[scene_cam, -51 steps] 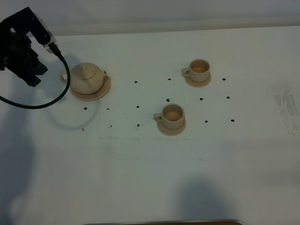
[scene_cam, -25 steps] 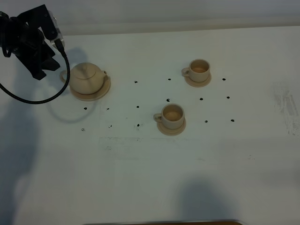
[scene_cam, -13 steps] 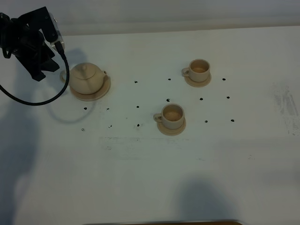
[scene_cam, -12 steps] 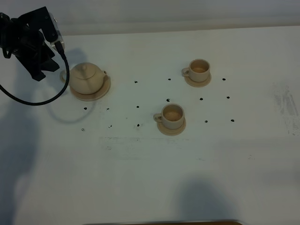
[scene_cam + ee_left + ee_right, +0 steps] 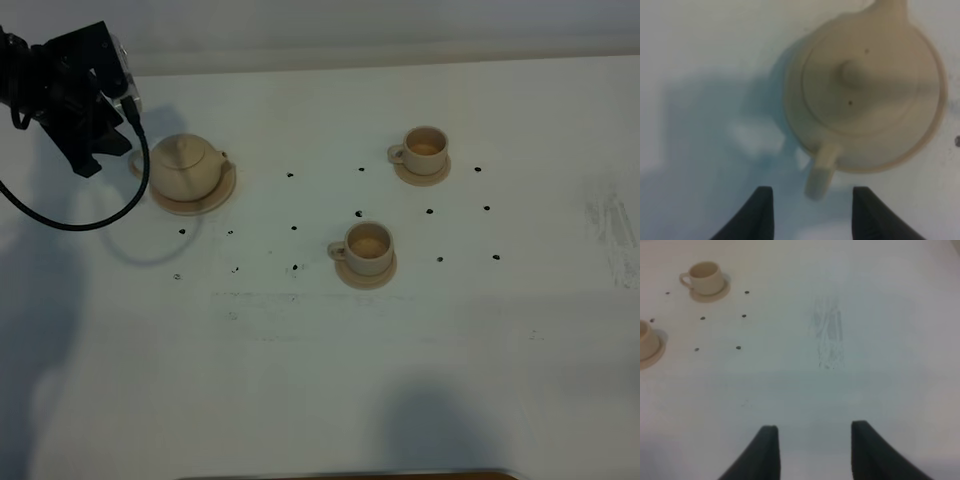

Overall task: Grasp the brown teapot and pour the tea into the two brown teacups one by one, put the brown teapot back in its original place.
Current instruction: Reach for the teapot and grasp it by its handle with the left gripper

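The brown teapot (image 5: 186,167) (image 5: 867,85) stands upright on its wide saucer (image 5: 214,196) at the table's far left, lid on, its loop handle (image 5: 821,170) pointing toward my left gripper (image 5: 92,150) (image 5: 812,215). That gripper hovers just left of the teapot, open, its two dark fingers on either side of the handle's line and short of it. Two brown teacups sit on small saucers: one at the middle (image 5: 367,245) (image 5: 646,340), one farther back right (image 5: 425,148) (image 5: 704,276). My right gripper (image 5: 812,450) is open over bare table, out of the high view.
Small black dots (image 5: 294,227) are scattered on the white table around the cups and teapot. A grey scuffed patch (image 5: 612,225) (image 5: 828,335) marks the right side. A black cable (image 5: 60,222) loops down from the left arm.
The left gripper edged a little rightward and down beside the teapot's handle, then shifted only slightly in the last second. Teapot and cups have not moved.
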{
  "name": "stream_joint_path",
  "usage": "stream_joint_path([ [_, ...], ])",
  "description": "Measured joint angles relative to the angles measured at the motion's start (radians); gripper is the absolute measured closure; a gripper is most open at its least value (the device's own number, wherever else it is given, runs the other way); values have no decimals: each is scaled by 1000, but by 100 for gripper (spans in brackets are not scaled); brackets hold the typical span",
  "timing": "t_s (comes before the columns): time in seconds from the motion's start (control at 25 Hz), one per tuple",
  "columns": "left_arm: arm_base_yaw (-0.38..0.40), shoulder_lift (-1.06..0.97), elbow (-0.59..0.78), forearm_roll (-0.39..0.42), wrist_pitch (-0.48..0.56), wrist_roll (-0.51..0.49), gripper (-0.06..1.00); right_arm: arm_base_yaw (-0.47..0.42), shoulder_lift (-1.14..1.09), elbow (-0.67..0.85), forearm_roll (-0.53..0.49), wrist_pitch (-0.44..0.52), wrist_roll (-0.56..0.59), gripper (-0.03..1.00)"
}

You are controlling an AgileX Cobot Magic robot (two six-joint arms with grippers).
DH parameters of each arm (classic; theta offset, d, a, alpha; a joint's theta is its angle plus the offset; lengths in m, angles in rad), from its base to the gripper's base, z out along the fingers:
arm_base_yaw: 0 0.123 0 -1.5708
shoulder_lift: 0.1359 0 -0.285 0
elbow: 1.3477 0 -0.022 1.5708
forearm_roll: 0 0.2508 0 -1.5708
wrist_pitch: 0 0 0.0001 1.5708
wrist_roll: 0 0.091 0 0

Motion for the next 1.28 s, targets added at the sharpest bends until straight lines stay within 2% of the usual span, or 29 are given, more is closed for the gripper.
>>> stream_joint_path([
  [0.48, -2, 56, 0, 0, -18, 36, 59, 0, 0, 0, 0, 0, 0, 61],
  [0.72, -2, 66, 0, 16, -59, 40, 60, 0, 0, 0, 0, 0, 0, 61],
  [1.0, -4, 89, 0, 17, -81, 83, 65, 0, 0, 0, 0, 0, 0, 61],
  [1.28, -22, 105, -29, 5, -79, 97, 66, 0, 0, 0, 0, 0, 0, 61],
])
